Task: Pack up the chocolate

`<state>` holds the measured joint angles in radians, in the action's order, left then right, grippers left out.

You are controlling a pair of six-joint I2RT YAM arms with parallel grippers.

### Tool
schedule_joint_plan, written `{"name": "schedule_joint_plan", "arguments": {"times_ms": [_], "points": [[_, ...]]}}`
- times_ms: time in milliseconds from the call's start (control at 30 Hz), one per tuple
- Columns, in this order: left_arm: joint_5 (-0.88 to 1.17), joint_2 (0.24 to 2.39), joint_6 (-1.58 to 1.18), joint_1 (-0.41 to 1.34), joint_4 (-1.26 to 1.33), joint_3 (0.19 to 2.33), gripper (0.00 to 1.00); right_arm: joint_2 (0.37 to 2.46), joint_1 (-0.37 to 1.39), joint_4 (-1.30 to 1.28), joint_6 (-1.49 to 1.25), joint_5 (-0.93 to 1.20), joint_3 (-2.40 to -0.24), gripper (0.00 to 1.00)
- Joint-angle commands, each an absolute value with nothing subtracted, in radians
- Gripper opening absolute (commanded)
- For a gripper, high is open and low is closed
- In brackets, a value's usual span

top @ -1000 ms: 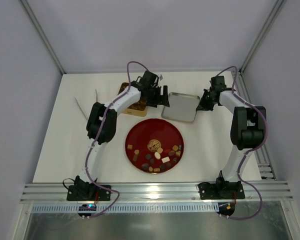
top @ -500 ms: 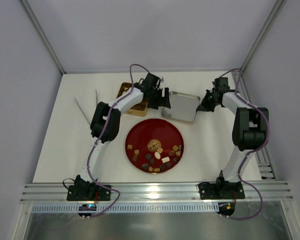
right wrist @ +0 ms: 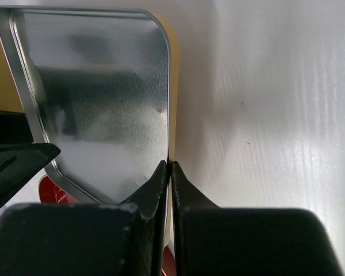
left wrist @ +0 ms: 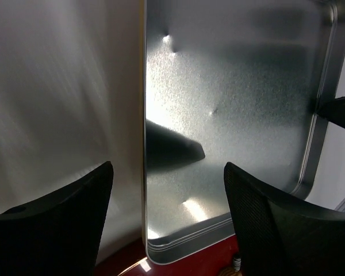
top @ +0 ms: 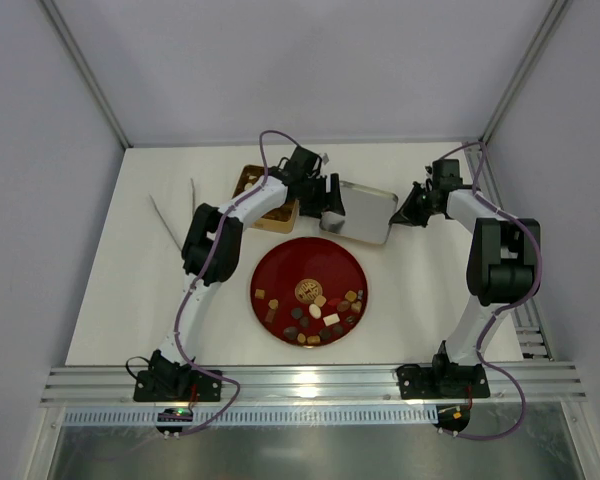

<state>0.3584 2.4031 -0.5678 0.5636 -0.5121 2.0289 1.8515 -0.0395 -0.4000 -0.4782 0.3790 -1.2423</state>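
The chocolate, several small brown, dark and cream sweets, lies on the near half of the round dark-red plate. The tin's lid lies silver inside up behind the plate, just clear of its far rim. My right gripper is shut on the lid's right rim, seen clearly in the right wrist view. My left gripper is open, its jaws straddling the lid's left near corner without gripping it. The gold tin sits behind my left arm, mostly hidden.
Two thin pale sticks lie on the white table at far left. Enclosure walls stand close on the left, right and back. A metal rail runs along the near edge by the arm bases.
My left gripper has stayed at the lid's left edge. My right gripper has stayed pinched on the lid, which shifted slightly to the left.
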Motion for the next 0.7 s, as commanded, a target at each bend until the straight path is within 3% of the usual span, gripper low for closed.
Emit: {"name": "schedule_joint_plan", "arguments": {"times_ms": [0, 133, 667], "points": [[0.411, 2.378, -0.607, 0.569, -0.445, 2.054, 0.75, 1.79, -0.043, -0.338, -0.508, 0.44, -1.226, 0.04], [0.436, 2.352, -0.635, 0.569, -0.403, 2.025, 0.71, 1.782, -0.043, -0.322, -0.517, 0.46, -1.207, 0.04], [0.534, 2.269, -0.716, 0.568, -0.374, 1.982, 0.35, 1.687, -0.032, -0.245, -0.551, 0.506, -1.114, 0.04]]}}
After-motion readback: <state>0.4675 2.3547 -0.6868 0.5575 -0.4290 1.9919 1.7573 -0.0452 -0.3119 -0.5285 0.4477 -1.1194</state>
